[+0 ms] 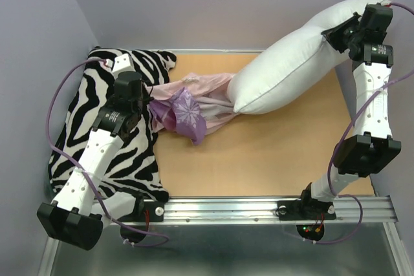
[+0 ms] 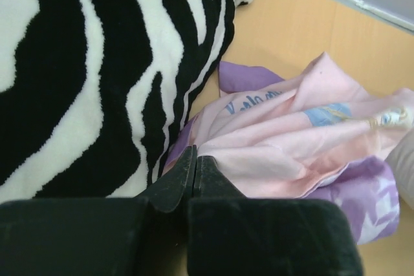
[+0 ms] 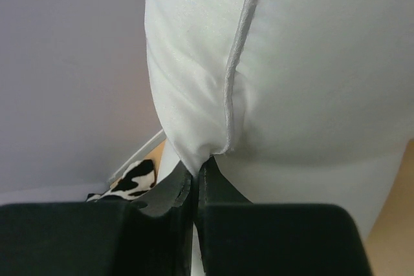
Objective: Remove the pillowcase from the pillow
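The right arm (image 1: 372,105) rises tall beside the far right of the tan wooden table (image 1: 259,159), elbow bent. Its right gripper (image 3: 197,167) is clamped on the seam partway along the side of the plump white stuffed pillow (image 1: 284,69), holding one end high so the pillow slants down to the tabletop. The left arm (image 1: 90,166) reaches over the black-and-white zebra-striped cushion (image 1: 77,114). The left gripper (image 2: 196,159) pinches an edge of the thin pink-purple printed pillowcase (image 1: 194,105), which lies crumpled between cushion and pillow, touching the pillow's low end.
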`<state>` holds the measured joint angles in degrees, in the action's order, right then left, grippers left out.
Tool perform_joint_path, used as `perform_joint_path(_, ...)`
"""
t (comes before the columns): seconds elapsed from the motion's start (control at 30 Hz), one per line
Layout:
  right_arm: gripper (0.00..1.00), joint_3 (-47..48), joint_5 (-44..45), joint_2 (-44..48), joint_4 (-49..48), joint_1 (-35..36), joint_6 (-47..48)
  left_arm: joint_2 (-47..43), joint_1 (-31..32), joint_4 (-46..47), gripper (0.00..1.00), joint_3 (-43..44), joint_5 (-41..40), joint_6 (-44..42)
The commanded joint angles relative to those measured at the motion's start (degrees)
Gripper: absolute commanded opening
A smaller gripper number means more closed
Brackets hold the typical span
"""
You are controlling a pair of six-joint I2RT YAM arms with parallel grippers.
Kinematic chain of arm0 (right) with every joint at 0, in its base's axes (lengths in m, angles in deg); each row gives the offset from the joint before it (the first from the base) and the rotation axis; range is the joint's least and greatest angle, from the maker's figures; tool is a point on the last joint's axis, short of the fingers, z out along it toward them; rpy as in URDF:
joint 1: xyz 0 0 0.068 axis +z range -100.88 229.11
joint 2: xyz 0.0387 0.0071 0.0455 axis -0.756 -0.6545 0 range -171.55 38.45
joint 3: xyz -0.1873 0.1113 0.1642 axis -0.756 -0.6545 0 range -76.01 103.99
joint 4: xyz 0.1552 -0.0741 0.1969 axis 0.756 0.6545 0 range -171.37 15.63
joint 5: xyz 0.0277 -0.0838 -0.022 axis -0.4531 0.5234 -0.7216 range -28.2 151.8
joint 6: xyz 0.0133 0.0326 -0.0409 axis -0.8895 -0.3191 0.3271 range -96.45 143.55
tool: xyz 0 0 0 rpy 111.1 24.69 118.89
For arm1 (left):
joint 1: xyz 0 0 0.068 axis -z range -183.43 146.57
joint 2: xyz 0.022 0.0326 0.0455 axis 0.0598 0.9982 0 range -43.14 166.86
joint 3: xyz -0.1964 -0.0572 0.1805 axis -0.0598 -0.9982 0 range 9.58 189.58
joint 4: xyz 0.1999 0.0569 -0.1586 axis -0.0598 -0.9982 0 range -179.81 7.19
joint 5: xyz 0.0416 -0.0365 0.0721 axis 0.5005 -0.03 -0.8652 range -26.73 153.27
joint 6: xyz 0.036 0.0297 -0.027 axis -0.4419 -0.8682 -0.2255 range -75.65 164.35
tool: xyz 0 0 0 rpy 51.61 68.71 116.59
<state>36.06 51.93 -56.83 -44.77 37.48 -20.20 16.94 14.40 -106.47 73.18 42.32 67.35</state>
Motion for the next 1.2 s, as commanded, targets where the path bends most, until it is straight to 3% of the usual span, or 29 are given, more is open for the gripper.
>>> perform_joint_path(0.0,0.01,7.81,-3.58,1.86,-10.32,-0.4,-1.34,-0.04,-1.99,2.3,0.0,7.32,-2.08,-1.73)
perform_joint_path(0.43,0.01,19.05,-13.5,0.02,-10.23,-0.49,-6.34,4.87,-4.29,2.92,0.0,19.02,0.82,-1.39)
perform_joint_path(0.67,0.01,28.46,-19.22,-3.5,-10.49,-0.49,-12.41,10.75,-4.64,8.79,0.0,13.58,4.77,0.98)
perform_joint_path(0.8,0.01,28.73,-20.18,-3.42,-10.5,-0.49,-12.94,13.74,-4.73,11.61,0.0,9.98,5.57,2.22)
perform_joint_path(1.0,0.0,27.15,-24.22,-2.8,-10.67,-0.49,-12.68,15.77,-5.34,11.8,0.0,12.25,4.43,1.08)
perform_joint_path(1.17,0.01,18.3,-29.51,0.09,-10.93,-0.49,-10.06,16.39,-5.61,11.35,0.0,16.03,6.7,-0.15)
